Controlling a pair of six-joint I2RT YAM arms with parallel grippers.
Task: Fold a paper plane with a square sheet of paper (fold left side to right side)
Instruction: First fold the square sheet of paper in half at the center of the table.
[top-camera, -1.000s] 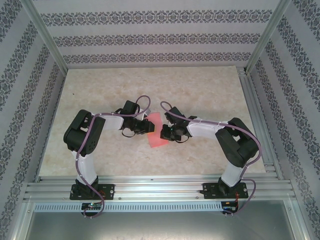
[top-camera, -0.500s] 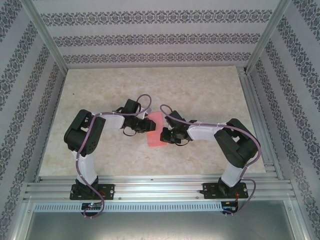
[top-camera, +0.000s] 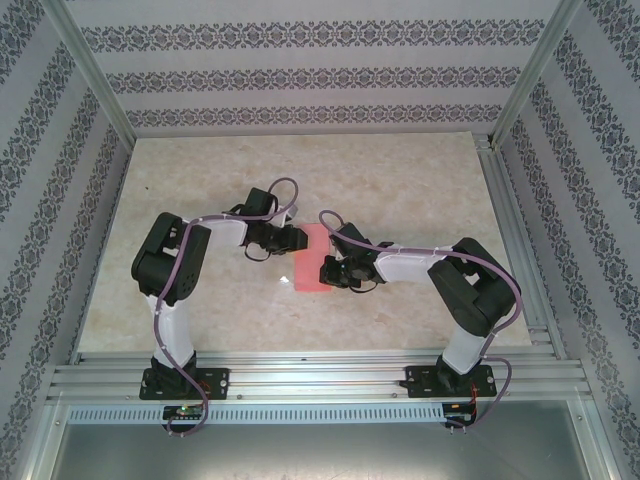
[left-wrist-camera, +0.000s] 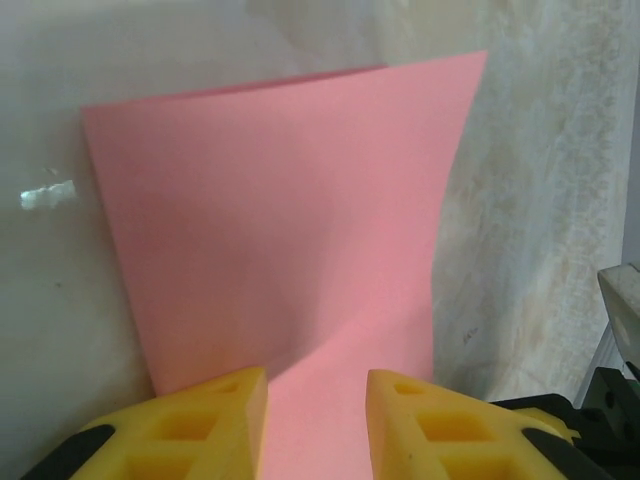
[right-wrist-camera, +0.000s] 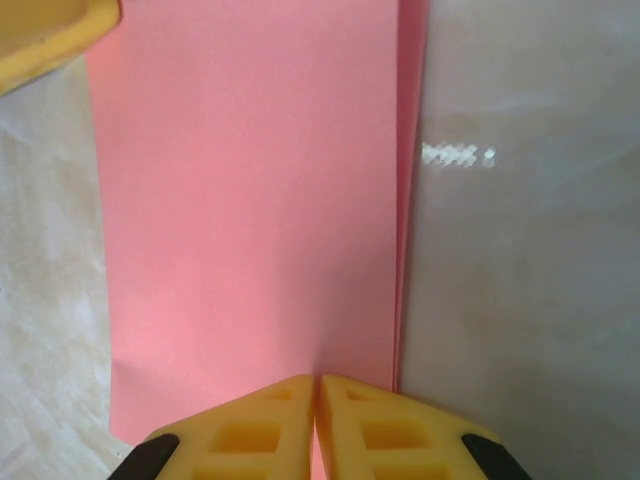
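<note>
Since the paper (top-camera: 312, 268) lies doubled at the centre of the table (top-camera: 400, 170), we judge the fold made and creasing in hand. Our left pincer (left-wrist-camera: 317, 385) gapes astride its 10 o'clock corner. Our right pincer (right-wrist-camera: 316, 385), closed, rests at its 3 o'clock edge. Next we should flatten the crease.

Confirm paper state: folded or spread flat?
Folded: the sheet shows two stacked layers, edges slightly offset along its right side in the right wrist view.
</note>
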